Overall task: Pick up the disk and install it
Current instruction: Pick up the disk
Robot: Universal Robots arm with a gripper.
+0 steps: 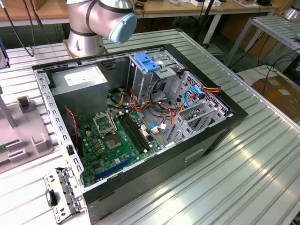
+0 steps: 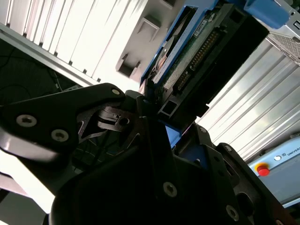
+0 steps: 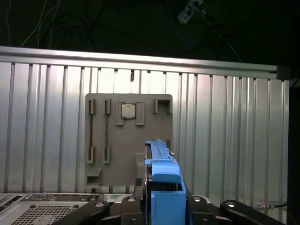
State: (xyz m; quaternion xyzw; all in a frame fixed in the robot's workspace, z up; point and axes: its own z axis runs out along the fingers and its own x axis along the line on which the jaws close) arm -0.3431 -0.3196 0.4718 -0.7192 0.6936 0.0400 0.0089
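Holding the disk [image 3: 161, 187] on its edge, the gripper [image 3: 164, 208] has its jaws closed against the blue carrier rails. In the first wrist view the drive stands upright between them, over the ribbed metal table [image 3: 47, 126]. Beyond it lies a grey fixture plate [image 3: 129, 140] with a small chip [image 3: 128, 110] seated in it. In the second wrist view the disk [image 2: 201, 56] shows its green circuit board and connector row, jutting well out past the gripper [image 2: 150, 101]. From where I stand, the step in hand looks like the carry, and the grip is what matters. The fingers seem to bear on the plastic rails rather than the board, which is right, but so much overhang means any bump would lever it loose. The open computer case [image 1: 234, 115] sits on the same table. Its drive cage [image 1: 164, 82] carries a blue bracket [image 1: 146, 63], and a tangle of cables [image 1: 164, 110] lies just beside it. I would keep the drive level and square to the cage and move slowly. I would also keep it high over the case rim and away from those wires.
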